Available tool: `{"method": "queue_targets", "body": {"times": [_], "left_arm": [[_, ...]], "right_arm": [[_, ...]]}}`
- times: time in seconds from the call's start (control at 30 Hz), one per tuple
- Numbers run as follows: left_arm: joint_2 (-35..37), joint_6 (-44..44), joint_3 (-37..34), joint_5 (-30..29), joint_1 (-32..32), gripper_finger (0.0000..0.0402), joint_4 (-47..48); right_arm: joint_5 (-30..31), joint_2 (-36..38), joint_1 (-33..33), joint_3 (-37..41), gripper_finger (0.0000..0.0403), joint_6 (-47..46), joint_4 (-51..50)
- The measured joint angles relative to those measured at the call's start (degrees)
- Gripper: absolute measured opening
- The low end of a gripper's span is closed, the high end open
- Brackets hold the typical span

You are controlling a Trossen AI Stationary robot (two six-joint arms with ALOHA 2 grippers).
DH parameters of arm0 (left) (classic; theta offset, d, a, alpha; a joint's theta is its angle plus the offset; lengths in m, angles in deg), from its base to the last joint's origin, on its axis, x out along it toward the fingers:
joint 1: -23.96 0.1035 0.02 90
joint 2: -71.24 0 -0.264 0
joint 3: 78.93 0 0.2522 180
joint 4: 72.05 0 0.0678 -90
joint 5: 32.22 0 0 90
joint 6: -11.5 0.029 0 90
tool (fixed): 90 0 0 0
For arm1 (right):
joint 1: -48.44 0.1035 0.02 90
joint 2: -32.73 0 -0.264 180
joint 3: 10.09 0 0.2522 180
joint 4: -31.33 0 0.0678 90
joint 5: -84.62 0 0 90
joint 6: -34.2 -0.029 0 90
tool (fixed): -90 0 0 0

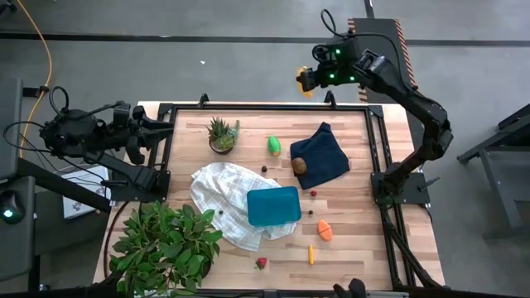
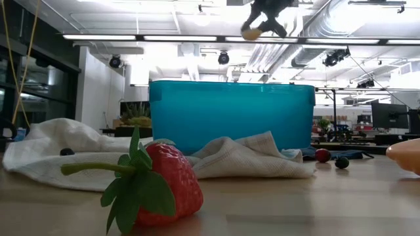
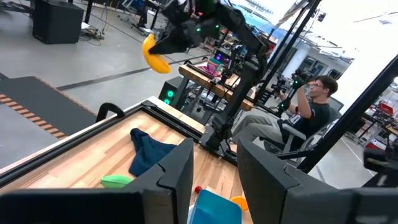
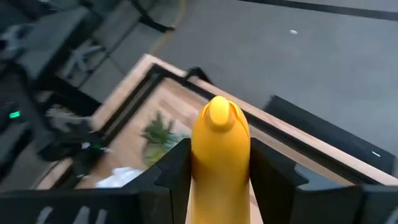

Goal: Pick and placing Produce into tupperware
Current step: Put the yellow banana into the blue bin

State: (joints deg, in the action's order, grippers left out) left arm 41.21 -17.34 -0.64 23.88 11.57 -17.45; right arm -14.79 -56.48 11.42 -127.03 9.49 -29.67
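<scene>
High view: right gripper (image 1: 306,80) beyond the table's far edge, clamped on yellow banana (image 1: 303,83); teal tupperware (image 1: 273,206) open, empty, on white cloth (image 1: 217,189); left gripper (image 1: 157,136) at left edge, holding nothing. Right wrist view: banana (image 4: 219,158) smooth, blunt-tipped, between fingers (image 4: 171,171)

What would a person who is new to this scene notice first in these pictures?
Probably the yellow banana, gripped by the right gripper high in the air beyond the table's far edge. Next, the teal tupperware, lid off, sits mid-table partly on a white cloth, and a red strawberry fills the low view's foreground.
</scene>
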Motion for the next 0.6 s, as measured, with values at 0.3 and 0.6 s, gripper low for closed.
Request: {"method": "queue_targets", "body": {"times": [0.3,0.6], "left_arm": [[0.0,0.0,0.0,0.0,0.0,0.0111,-0.1],[0.0,-0.4,0.0,0.0,0.0,0.0111,-0.3]], "right_arm": [[-4.6,0.0,6.1,-2.3,0.0126,0.6,6.9],[-8.5,0.0,13.3,-2.3,0.0126,1.8,12.1]]}}
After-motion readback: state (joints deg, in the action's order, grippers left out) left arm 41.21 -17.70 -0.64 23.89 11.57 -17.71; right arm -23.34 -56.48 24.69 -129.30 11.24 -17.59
